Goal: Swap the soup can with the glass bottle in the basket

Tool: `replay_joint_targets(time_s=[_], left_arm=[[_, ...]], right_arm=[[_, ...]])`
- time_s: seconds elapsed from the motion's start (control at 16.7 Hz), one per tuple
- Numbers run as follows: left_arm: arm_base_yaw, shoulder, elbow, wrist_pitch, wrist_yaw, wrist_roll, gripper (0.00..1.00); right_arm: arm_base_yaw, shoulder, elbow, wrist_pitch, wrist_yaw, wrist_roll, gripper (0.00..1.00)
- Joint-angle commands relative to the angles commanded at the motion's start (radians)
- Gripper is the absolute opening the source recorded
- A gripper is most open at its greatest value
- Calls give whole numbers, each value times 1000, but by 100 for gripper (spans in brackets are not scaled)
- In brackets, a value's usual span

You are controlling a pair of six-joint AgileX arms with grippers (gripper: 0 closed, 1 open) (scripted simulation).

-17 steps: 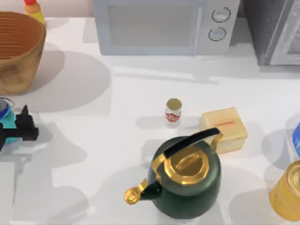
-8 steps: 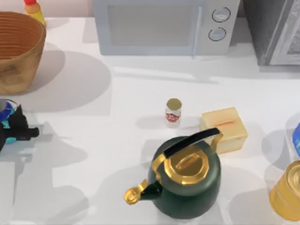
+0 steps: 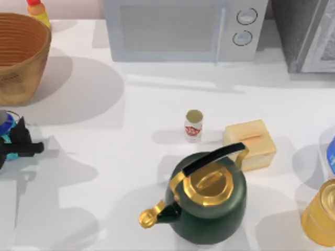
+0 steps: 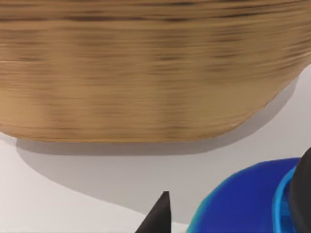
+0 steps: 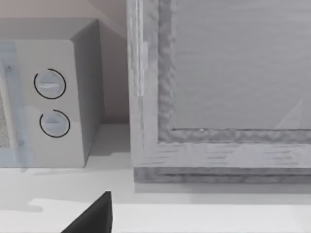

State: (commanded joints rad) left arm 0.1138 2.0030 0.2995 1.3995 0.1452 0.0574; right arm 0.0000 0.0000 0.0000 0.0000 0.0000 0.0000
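Your left gripper (image 3: 15, 142) sits at the left edge of the worktop (image 3: 131, 130), clenched on the glass bottle (image 3: 4, 128), with the wicker basket (image 3: 21, 78) just beyond it near the far left corner. The soup can (image 3: 193, 125) stands upright mid-worktop, beside the green kettle (image 3: 209, 201) and the butter block (image 3: 250, 144), not in the basket.

Watch the grip: in the left wrist view the bottle's blue top (image 4: 243, 204) lies off to one side of a fingertip (image 4: 158, 218), so an off-centre hold could let it twist or slip as you carry it. The basket wall (image 4: 146, 73) looms close; a low carry would likely clip its rim.

The right arm is parked; I cannot tell whether its fingers are open.

Count: one soup can, one glass bottle, one basket, one kettle, one butter block, one microwave (image 3: 178, 29), one yellow squeeze bottle (image 3: 37, 11), one golden can (image 3: 320, 212).
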Motion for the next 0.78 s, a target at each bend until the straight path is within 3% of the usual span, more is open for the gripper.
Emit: replay_joint_targets(time_s=[0.18, 0.36, 0.6, 0.78], left_arm=[[-11, -7, 3, -12, 3, 1, 0], [-102, -51, 36, -106, 29, -2, 0], [-265, -155, 156, -351, 82, -5, 0], [-322, -257, 311, -590, 122, -4, 0]], right_arm=[[0, 0, 0, 0, 0, 0, 100], [0, 0, 0, 0, 0, 0, 100], [0, 0, 0, 0, 0, 0, 100], [0, 0, 0, 0, 0, 0, 100]])
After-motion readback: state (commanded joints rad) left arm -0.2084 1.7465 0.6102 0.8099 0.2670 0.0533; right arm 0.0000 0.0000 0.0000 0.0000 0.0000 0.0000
